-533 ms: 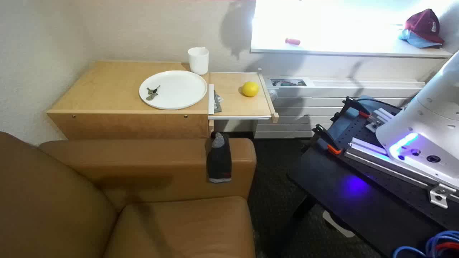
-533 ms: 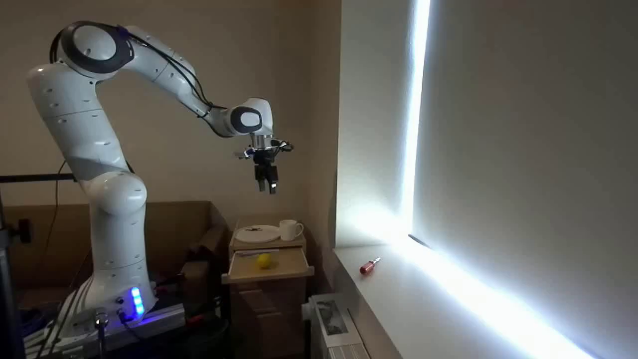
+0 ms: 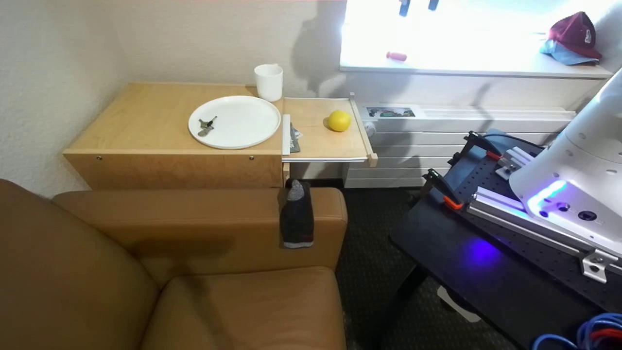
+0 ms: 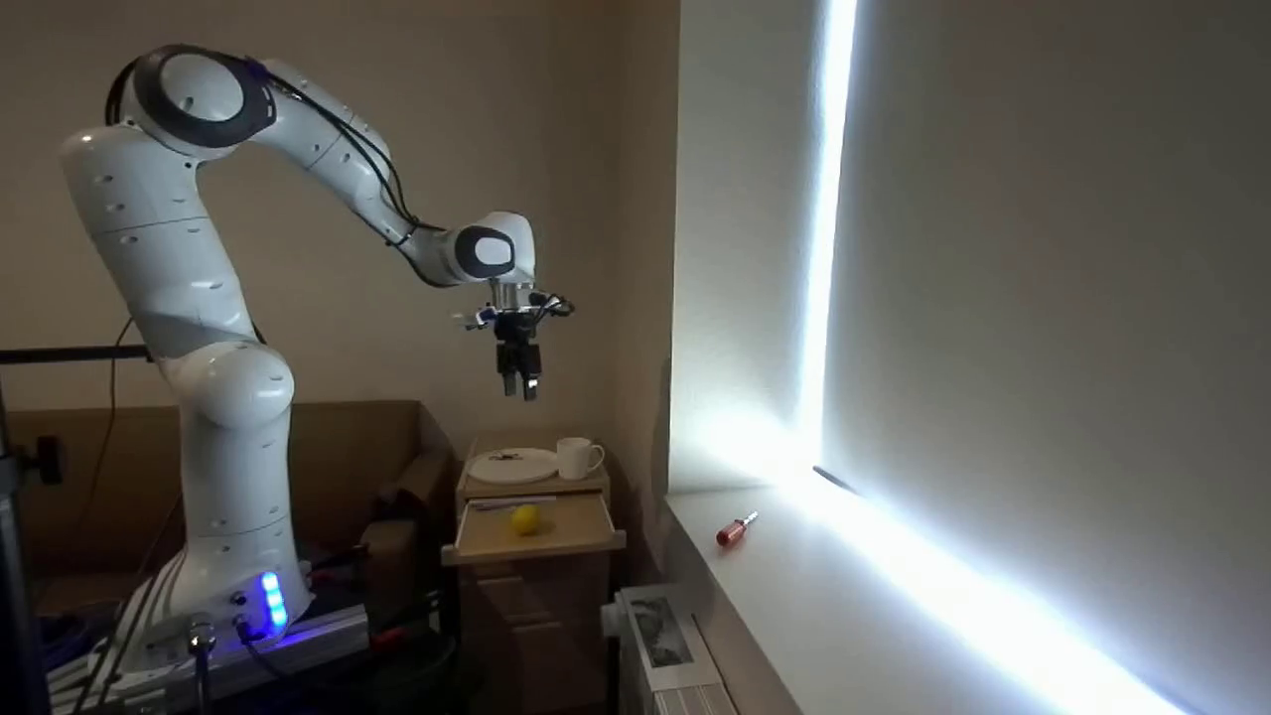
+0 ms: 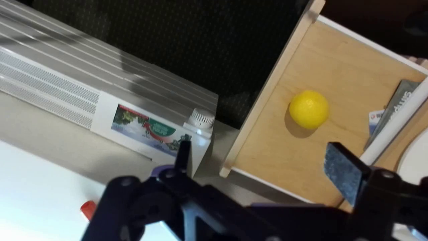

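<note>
Gripper (image 4: 520,386) is spread wide, nothing in it, hanging higher than the pulled-out drawer (image 5: 351,77). Yellow ball (image 5: 309,109) lies in there, toward the front. Round stuff rolls, so I'd centre over it and go straight down. Exact height's hard to judge tho.

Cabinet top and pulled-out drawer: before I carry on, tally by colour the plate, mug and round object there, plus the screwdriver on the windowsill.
White: 2 (plate and mug, on the cabinet top)
Yellow: 1 (round object, in the drawer)
Red: 1 (screwdriver, going by its handle, on the windowsill)
Total: 4
</note>
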You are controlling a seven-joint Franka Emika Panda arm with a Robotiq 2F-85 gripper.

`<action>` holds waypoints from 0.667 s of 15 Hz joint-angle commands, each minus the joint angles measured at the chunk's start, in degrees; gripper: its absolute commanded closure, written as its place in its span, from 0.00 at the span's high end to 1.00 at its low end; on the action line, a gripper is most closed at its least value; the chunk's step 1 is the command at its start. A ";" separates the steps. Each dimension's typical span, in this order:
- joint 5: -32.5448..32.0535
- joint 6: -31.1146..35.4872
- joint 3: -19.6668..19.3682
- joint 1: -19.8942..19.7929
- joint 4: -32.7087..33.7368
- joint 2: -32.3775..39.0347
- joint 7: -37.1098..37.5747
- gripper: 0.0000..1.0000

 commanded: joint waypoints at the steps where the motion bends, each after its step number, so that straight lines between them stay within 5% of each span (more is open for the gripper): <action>1: 0.39 4.72 5.05 4.03 -6.59 2.55 8.77 1.00; 5: -2.07 17.57 11.35 7.52 -9.49 8.94 25.04 1.00; 7: -4.68 23.78 12.45 7.45 -9.01 13.67 34.88 1.00; 8: -10.47 27.25 14.54 4.32 -9.16 15.08 40.55 1.00; 9: -15.49 28.52 14.65 2.86 -8.70 16.15 45.45 1.00; 10: -19.62 27.84 10.73 5.24 -7.18 18.14 50.94 1.00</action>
